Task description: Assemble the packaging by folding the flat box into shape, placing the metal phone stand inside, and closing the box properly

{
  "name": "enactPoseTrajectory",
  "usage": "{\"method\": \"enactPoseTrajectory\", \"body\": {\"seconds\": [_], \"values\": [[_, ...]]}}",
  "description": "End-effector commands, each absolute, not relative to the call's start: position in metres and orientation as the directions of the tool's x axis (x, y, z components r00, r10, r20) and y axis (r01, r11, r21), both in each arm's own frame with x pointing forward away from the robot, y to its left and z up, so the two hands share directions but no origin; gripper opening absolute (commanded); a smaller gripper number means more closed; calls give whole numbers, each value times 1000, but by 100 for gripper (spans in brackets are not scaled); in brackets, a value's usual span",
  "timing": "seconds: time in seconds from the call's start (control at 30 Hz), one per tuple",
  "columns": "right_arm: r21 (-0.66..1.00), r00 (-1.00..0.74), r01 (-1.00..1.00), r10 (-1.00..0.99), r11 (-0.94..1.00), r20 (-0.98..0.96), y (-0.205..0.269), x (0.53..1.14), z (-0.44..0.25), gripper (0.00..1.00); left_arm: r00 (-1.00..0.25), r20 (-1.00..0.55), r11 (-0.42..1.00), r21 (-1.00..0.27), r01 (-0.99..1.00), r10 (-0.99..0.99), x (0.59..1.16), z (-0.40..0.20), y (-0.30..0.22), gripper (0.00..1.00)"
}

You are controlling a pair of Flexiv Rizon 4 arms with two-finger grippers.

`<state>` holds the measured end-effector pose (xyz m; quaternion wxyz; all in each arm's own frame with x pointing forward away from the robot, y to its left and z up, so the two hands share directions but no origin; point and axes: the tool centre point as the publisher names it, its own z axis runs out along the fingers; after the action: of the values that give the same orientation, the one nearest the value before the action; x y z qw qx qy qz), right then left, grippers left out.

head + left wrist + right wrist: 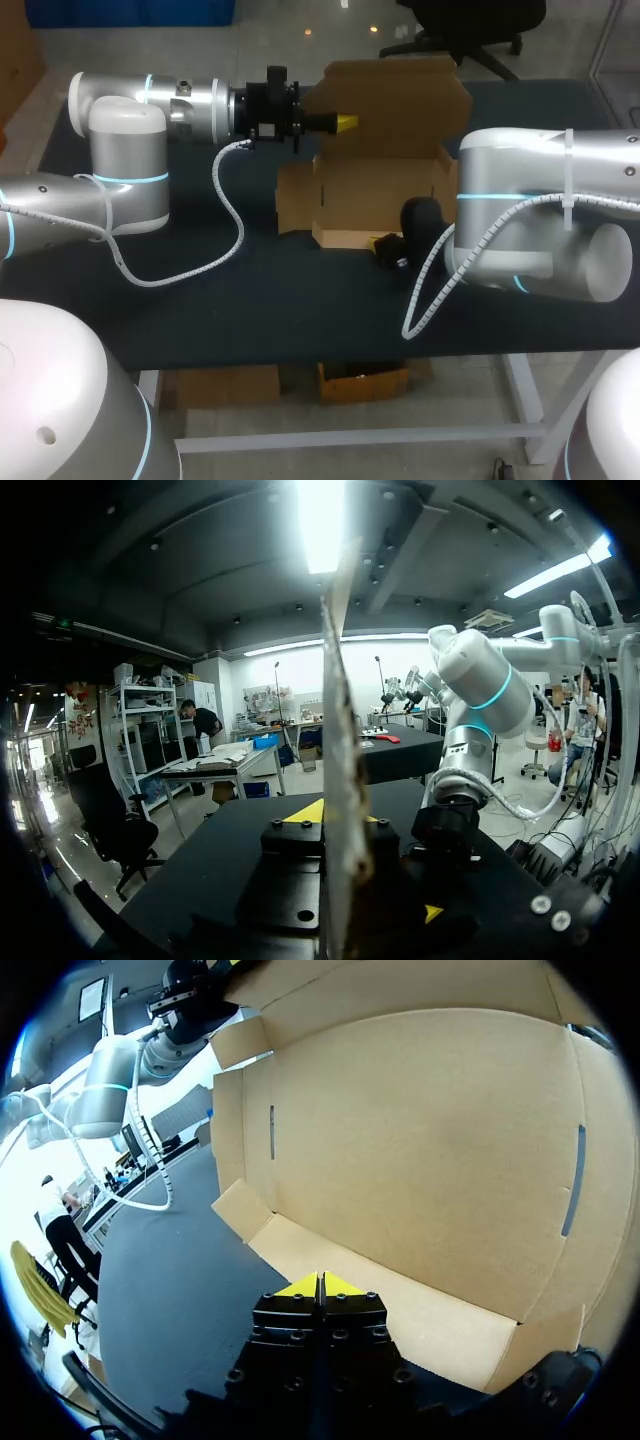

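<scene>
Box: half-formed at desk centre, lid flap upright at 12 o'clock.
Left fingers: pinching lid flap.
Right fingers: pressed together, at box's 6 o'clock.
Risk: hard pull could tear flap.

So the left tool has its yellow tips pressed on either side of a thin brown cardboard panel, seen edge-on and standing pretty much straight up ahead of it. Off to one side, the silver right arm with the cyan ring comes down over the dark desk, with its black end just beside the panel.
</scene>
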<state>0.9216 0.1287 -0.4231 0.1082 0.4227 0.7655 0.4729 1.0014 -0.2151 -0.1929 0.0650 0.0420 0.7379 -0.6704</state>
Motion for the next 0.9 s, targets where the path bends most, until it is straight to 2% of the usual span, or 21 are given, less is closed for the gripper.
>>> {"method": "enactPoseTrajectory", "body": {"seconds": [0.03, 0.9], "values": [[816, -615, 545, 753, 193, 232, 134, 925, -429, 0, -988, -154, 95, -984, 151, -27, 1001, -194, -216, 0], [806, -600, 561, 764, 190, 237, 132, 924, -433, 0, -988, -154, 95, -984, 151, -27, 1001, -194, -216, 0]]}}
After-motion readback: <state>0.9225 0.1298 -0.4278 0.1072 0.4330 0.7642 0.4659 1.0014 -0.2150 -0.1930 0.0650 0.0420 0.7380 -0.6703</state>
